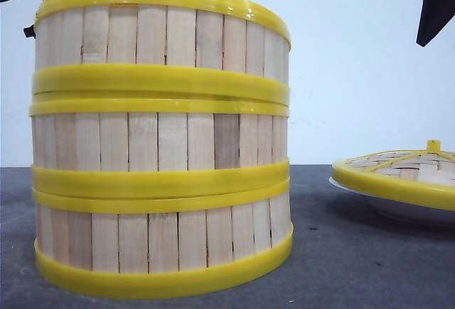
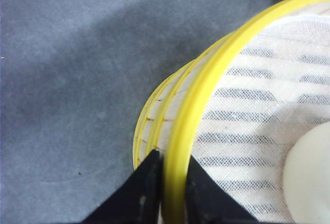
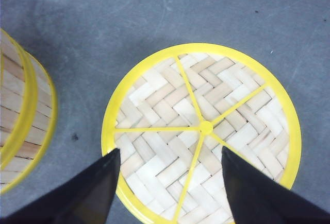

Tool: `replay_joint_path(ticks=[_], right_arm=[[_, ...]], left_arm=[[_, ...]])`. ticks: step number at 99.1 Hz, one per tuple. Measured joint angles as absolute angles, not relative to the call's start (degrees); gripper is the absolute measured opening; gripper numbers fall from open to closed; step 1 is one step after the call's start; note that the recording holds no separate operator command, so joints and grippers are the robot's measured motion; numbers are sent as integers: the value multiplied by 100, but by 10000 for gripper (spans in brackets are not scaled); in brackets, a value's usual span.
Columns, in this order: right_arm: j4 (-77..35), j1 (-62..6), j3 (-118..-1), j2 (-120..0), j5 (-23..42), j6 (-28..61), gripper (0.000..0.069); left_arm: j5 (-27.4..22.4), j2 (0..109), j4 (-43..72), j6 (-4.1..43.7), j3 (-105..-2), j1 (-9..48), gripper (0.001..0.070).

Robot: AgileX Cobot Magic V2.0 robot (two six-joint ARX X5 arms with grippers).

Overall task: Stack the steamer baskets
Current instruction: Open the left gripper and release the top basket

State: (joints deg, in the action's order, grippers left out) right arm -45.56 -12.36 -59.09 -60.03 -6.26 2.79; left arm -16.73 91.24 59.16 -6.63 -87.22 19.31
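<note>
No words or labels show on anything here.

In the front view, three round steamer baskets (image 1: pixel 160 145) with pale wooden slat walls and thick yellow plastic bands fill the left and middle of the frame, closest to the camera. They sit one on top of another on the dark grey table (image 1: pixel 355 266). The top basket sits a little crooked, tipped up at the left.

The left gripper (image 2: pixel 172 185) pinches the yellow rim of the top basket, one black finger (image 2: pixel 142 193) outside and one inside. A white cloth with grey stripes (image 2: pixel 247 116) lines that basket, and something round and pale (image 2: pixel 312 177) lies on it.

Farther back at the right edge, a flat woven lid with a yellow rim and knob (image 1: pixel 405 170) rests on a white plate (image 1: pixel 412 211).

The right gripper (image 3: pixel 170 183) hangs over that lid with its black fingers (image 3: pixel 87 193) spread wide, holding nothing.
</note>
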Motion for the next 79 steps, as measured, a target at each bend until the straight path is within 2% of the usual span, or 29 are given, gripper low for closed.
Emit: replay_joint_path(ticks=[49, 55, 70, 79], right_arm=[[-4556, -1236, -5909, -6003, -628, 279, 383], [-4556, -1236, -5909, -6003, -628, 279, 383], [-4556, -1236, -5909, -6003, -628, 279, 383], [-4523, -1236, -5909, -6003, -628, 279, 383]], left_arm=[[-1511, 9124, 5972, -663, -8722, 1942, 35], [-1511, 9124, 5981, -661, -8722, 1942, 72], [-1511, 9124, 5981, -663, -8722, 1935, 234], [-1514, 9124, 5983, -666, -8722, 1938, 268]])
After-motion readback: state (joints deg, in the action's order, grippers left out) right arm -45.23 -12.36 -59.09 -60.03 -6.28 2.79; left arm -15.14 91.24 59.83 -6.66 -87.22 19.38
